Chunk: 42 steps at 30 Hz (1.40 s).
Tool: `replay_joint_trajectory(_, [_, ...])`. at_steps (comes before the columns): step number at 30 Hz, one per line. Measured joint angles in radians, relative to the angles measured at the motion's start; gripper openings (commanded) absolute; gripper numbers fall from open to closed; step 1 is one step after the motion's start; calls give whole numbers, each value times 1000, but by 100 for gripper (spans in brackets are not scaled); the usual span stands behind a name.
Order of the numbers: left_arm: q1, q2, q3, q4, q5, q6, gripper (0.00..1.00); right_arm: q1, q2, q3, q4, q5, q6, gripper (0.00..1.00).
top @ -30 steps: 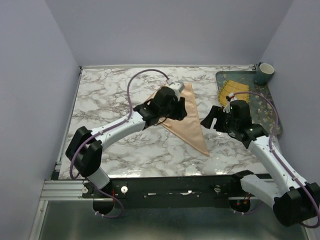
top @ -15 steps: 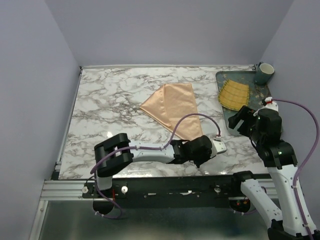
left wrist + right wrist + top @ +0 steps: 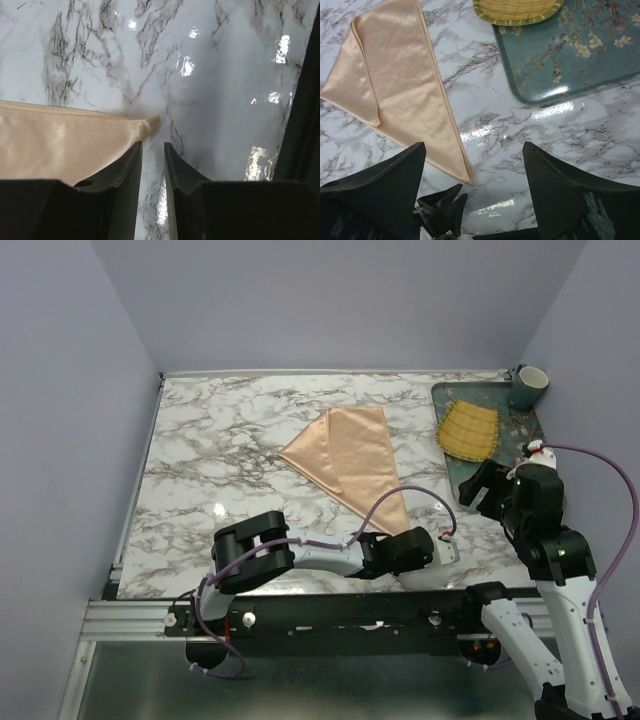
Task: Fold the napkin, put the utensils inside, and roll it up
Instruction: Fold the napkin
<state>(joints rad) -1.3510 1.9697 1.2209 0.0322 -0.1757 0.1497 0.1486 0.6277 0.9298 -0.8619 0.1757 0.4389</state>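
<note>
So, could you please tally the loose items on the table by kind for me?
Cloths: 1, the peach napkin
Baskets: 1, the yellow woven basket
Trays: 1, the teal tray
Cups: 1, the cup
Total: 4

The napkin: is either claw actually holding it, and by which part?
Neither holds it. The left gripper has its fingers slightly apart, bare marble between them, at the pointed tip of the napkin. The right gripper hangs wide open and empty.
</note>
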Motion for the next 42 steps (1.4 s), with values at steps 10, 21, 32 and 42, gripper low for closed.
replay_joint_trajectory(10, [-2,60,28,28,-73,50,34,0,-7,0,-2,-35,-3,87])
replay_joint_trajectory(21, [-2,101,47,79,-145,62,0,0,1,-2,-2,-72,-3,87])
replay_joint_trajectory(32, [19,-18,-24,105,-137,-24,0,0,50,-24,0,-76,-2,87])
replay_joint_trajectory(42, [415,-250,-151,194,98,-475,0,0,160,-19,34,-93,-14,87])
